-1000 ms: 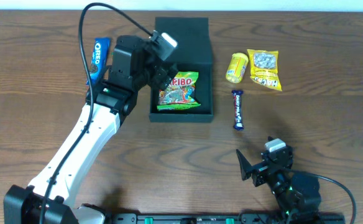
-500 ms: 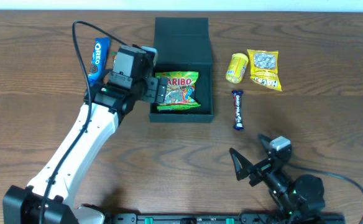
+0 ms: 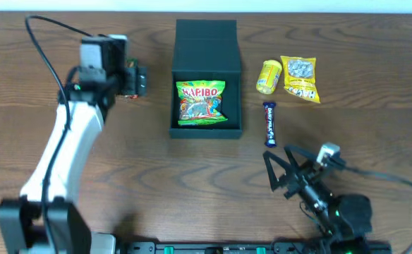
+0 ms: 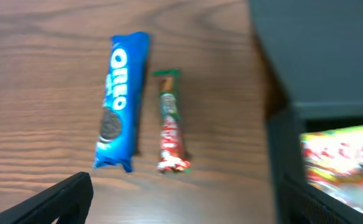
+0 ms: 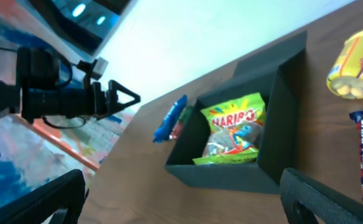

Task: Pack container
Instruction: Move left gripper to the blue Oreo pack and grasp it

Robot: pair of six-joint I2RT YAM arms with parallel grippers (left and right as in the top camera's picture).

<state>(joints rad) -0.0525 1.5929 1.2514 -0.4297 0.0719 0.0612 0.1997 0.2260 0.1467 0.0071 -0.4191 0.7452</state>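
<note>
The container [image 3: 207, 129] is a dark box with its flap lid [image 3: 206, 35] open at the back. A green Haribo bag [image 3: 201, 103] lies inside it. My left gripper [image 3: 138, 80] is open and empty, left of the container and above the table. In the left wrist view it [image 4: 181, 214] hovers over a blue Oreo pack [image 4: 120, 102] and a red-green bar [image 4: 172, 124], with the container wall [image 4: 287, 149] at right. My right gripper [image 3: 279, 173] is open and empty near the front edge. The right wrist view [image 5: 181, 205] faces the container [image 5: 231, 174] and the Haribo bag [image 5: 234, 130].
Right of the container lie a Dairy Milk bar [image 3: 269, 123], a small yellow packet [image 3: 269, 76] and a larger yellow packet [image 3: 300, 79]. In the overhead view the left arm hides the Oreo pack. The right wrist view shows the Oreo pack [image 5: 169, 118] beyond the container.
My left gripper has pulled out of the container and moved left over the Oreo pack, leaving the Haribo bag inside. My right gripper has lifted and turned a little.
</note>
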